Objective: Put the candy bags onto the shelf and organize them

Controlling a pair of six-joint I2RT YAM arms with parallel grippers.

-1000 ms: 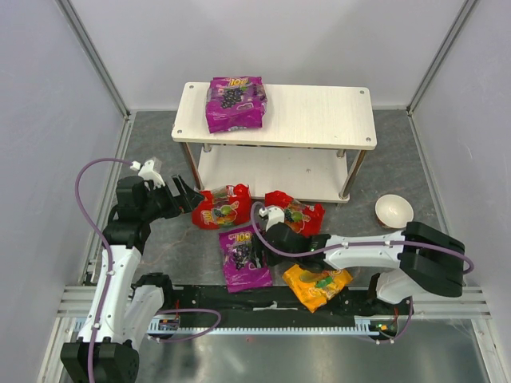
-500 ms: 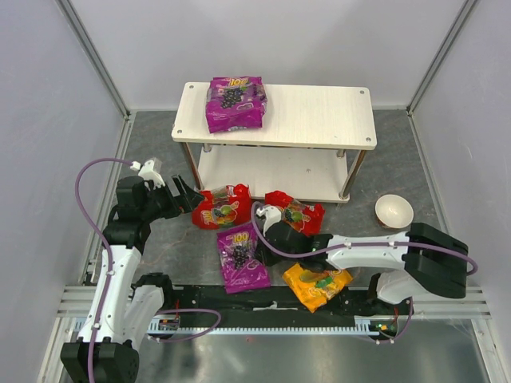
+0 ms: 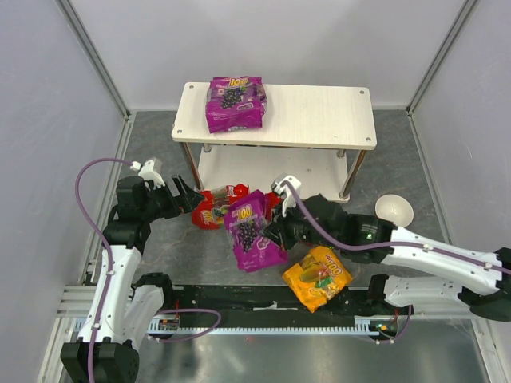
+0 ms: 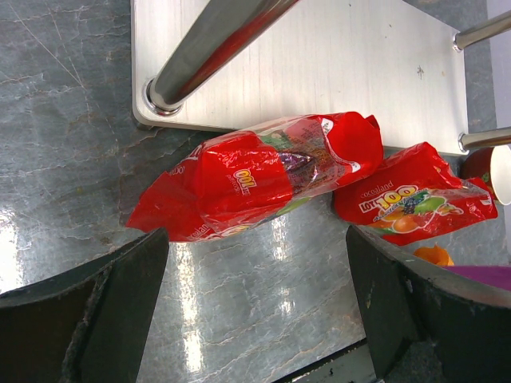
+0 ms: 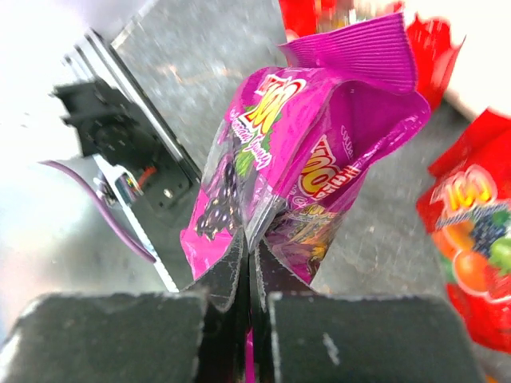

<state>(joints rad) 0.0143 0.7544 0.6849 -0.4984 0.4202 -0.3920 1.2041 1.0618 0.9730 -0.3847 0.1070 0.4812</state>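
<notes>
My right gripper (image 3: 274, 231) (image 5: 251, 239) is shut on the edge of a purple candy bag (image 3: 252, 231) (image 5: 311, 159), which hangs off the floor in front of the shelf (image 3: 319, 116). Another purple bag (image 3: 235, 102) lies at the left end of the shelf's top board. A red bag (image 3: 209, 211) (image 4: 255, 175) lies on the floor by the shelf's left front post, and a second red bag (image 4: 415, 203) (image 5: 471, 263) lies to its right. Nearer the arm bases rests the orange-yellow bag (image 3: 318, 277). My left gripper (image 3: 185, 199) (image 4: 255, 303) stands open, just short of the first red bag.
A small white bowl (image 3: 393, 210) sits on the floor right of the shelf's lower board (image 3: 279, 171). Metal posts (image 4: 207, 44) hold up the shelf. White walls enclose the cell, and a black rail (image 3: 239, 307) runs along the near edge.
The right gripper closed on the purple bag on the floor and lifted it up and toward the shelf. The orange-yellow bag stayed where it was. The left arm stayed still.
</notes>
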